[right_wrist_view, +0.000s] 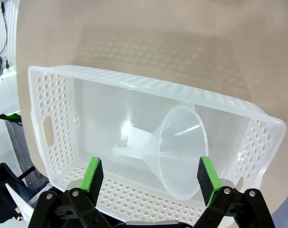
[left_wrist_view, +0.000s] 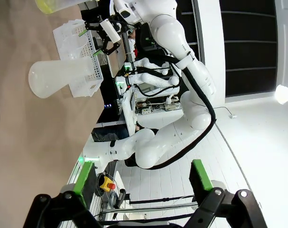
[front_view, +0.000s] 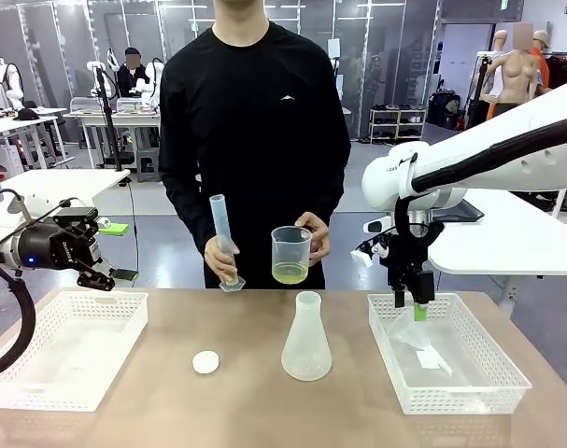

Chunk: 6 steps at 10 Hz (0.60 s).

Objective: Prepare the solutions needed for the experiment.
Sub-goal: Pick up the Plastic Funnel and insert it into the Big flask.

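— Fingers first: how do they stand on your screens?

— My left fingers (left_wrist_view: 199, 175) are spread wide, with nothing between the green pads. On the front camera I see them turned sideways over the far rim of the left basket (front_view: 66, 347). My right fingers (right_wrist_view: 92, 173) are spread too. They point down into the right basket (front_view: 451, 359), over a clear funnel (right_wrist_view: 181, 147) that lies on its side in there. They touch nothing.

— And the solution?

— I see the solution (front_view: 290, 273) as a shallow pale yellow-green layer in the bottom of a clear beaker (front_view: 291, 245). The person across the worktop (front_view: 264, 411) holds that beaker up in one hand (front_view: 316, 238), past the far edge. Their other hand (front_view: 220, 254) grips a tall cylinder (front_view: 218, 219). It is tilted, with its foot low by that same edge.

— What sits on the worktop itself?

— A clear flask (front_view: 306, 341) stands upright near the middle, between the two baskets. I can't tell whether it holds anything. A small white cap (front_view: 205, 362) lies to its left, apart from it. On my left wrist camera the flask and the right basket show beyond the spread pads.
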Motion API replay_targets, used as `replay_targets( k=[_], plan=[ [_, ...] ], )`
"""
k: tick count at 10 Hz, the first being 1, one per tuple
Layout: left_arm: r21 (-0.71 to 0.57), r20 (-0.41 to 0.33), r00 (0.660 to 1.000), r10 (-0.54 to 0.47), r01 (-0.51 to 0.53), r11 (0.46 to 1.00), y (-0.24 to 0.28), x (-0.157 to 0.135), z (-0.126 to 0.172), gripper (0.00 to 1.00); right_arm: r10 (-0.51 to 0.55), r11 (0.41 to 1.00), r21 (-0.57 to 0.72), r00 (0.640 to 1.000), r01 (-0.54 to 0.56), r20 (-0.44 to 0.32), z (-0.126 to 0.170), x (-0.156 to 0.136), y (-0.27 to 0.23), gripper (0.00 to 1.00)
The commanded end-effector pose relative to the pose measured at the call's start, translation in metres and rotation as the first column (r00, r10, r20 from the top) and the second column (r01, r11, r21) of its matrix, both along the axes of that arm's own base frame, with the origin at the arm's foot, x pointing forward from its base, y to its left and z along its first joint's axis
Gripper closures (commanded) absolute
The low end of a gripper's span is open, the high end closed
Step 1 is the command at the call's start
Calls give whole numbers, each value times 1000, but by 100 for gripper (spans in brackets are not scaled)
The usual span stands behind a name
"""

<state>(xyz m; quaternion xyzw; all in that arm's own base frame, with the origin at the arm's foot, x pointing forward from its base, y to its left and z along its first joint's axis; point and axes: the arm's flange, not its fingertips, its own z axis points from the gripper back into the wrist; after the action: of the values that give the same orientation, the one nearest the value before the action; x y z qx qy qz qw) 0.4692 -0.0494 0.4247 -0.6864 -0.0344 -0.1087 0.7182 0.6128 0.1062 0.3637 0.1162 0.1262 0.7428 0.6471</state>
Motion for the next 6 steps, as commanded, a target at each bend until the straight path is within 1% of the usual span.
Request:
replay_targets(
  k=[1, 3, 5, 6],
  plan=[
    [-12, 0, 1000, -8, 8, 1000, 0, -1, 2, 0, 41, 999, 10, 998, -41, -44, 1, 0, -3, 0],
    [-12, 0, 1000, -8, 8, 1000, 0, -1, 2, 0, 44, 999, 4, 995, -44, -85, -8, 0, -5, 0],
    [-12, 0, 1000, -8, 8, 1000, 0, -1, 2, 0, 72, 997, -27, 989, -76, -131, -16, 0, -5, 0],
    [-12, 0, 1000, -8, 8, 1000, 0, -1, 2, 0, 81, 995, -46, 988, -88, -131, -20, 3, -5, 0]
  ],
)
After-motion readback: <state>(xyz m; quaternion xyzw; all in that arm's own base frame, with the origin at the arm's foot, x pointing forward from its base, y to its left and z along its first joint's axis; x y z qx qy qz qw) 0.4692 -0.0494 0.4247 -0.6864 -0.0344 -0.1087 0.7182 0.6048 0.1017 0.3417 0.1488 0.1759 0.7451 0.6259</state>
